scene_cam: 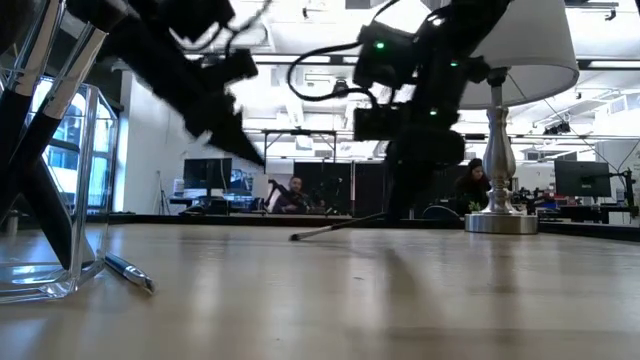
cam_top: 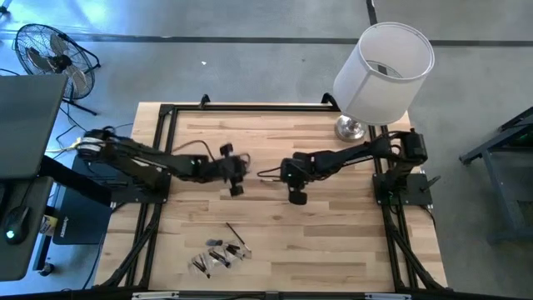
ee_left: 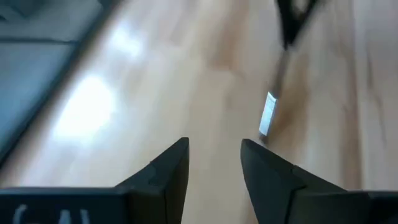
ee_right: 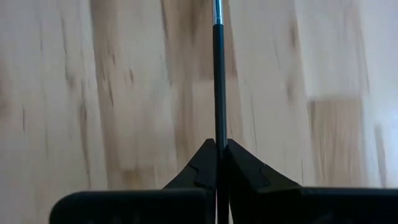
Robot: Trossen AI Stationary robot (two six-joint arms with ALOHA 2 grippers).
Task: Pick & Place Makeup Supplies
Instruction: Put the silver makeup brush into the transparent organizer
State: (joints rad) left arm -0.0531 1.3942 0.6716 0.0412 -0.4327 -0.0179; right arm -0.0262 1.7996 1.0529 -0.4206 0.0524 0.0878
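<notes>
My right gripper (ee_right: 217,144) is shut on a thin dark makeup brush (cam_top: 268,175) at mid-table. The brush runs from the fingers toward the table's left, its silver ferrule (ee_right: 217,9) ahead of them. My left gripper (cam_top: 237,171) hangs open just left of that brush, facing it. Its wrist view shows the brush (ee_left: 273,106) ahead of the fingers, and it touches nothing. Several more brushes (cam_top: 221,250) lie in a small heap near the table's near edge. Beside them a clear container (scene_cam: 45,200) has dark brush handles leaning in it. One brush (scene_cam: 130,272) lies flat beside it. My right gripper pinches the brush's dark handle (ee_right: 217,124) between its two fingers, which come from the table's right and lie along the handle. The brush slants down away from the fingers, and its free end (scene_cam: 295,237) is low at the table top.
A lamp with a white shade (cam_top: 383,71) stands on its metal base (cam_top: 350,127) at the table's far right, close behind my right arm. Bare wood lies between the two grippers and the brush heap. People sit at desks in the room beyond.
</notes>
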